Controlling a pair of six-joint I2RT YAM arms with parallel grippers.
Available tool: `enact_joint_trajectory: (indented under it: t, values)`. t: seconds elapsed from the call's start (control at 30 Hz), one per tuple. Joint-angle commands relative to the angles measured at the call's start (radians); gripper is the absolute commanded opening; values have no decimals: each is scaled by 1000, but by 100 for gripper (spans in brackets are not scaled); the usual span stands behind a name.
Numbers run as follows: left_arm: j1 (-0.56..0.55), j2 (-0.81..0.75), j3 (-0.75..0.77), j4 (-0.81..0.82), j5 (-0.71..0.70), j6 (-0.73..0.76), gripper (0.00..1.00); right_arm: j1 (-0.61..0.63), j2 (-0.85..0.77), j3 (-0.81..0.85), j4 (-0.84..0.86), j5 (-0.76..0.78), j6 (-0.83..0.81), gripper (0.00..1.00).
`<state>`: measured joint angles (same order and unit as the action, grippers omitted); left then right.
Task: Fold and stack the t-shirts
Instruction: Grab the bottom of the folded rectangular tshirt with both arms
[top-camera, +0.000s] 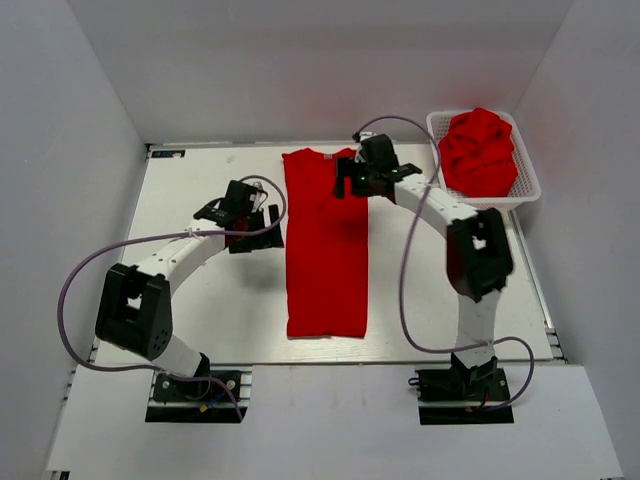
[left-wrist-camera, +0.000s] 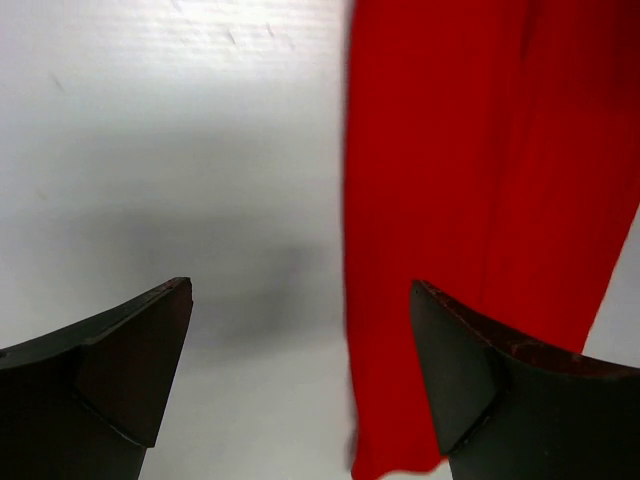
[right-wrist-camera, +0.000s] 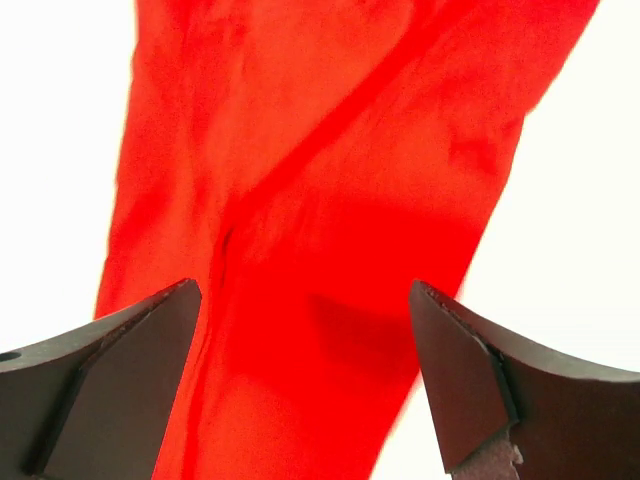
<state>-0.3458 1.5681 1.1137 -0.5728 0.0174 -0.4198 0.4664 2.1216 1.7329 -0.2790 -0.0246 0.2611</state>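
Note:
A red t-shirt (top-camera: 325, 250) lies on the white table as a long narrow strip, folded lengthwise, running from the far edge toward me. My left gripper (top-camera: 262, 222) is open and empty just left of the strip's left edge; in the left wrist view the shirt (left-wrist-camera: 470, 200) fills the right side and the gripper (left-wrist-camera: 300, 340) hangs over bare table. My right gripper (top-camera: 345, 185) is open and empty above the strip's far right part; in the right wrist view the shirt (right-wrist-camera: 330, 200) lies below the gripper (right-wrist-camera: 305, 340).
A white basket (top-camera: 528, 188) at the far right holds a heap of crumpled red t-shirts (top-camera: 480, 150). White walls close in the table (top-camera: 215, 300) on the left, back and right. Purple cables loop beside both arms.

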Motion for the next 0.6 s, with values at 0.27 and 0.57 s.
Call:
enact_joint_trajectory:
  t: [0.27, 0.57]
  values:
    - [-268, -198, -319, 5, 205, -82, 100, 90, -690, -861, -40, -222, 75, 90]
    - [-407, -309, -429, -19, 231, -161, 100, 158, -931, -1093, -252, -319, 133, 90]
